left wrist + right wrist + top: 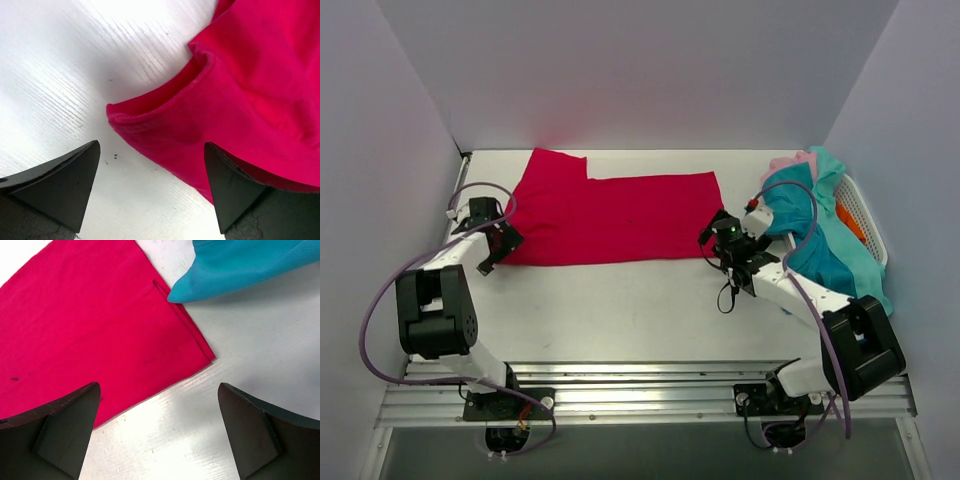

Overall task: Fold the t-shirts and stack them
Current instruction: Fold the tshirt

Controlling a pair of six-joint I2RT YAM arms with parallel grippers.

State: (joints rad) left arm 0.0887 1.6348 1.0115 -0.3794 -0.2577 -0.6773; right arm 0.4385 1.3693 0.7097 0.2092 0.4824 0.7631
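A crimson red t-shirt lies folded in half lengthwise across the back of the table. My left gripper is open at its near-left corner; the left wrist view shows the shirt's folded corner between and beyond the open fingers, with nothing gripped. My right gripper is open at the shirt's near-right corner, which lies flat just ahead of the fingers. Teal t-shirts and a pale pink one are heaped at the right. A teal edge shows in the right wrist view.
A white slotted basket stands at the right edge under the teal heap, with something orange inside. White walls close the left, back and right. Bare white tabletop lies between the red shirt and the arm bases.
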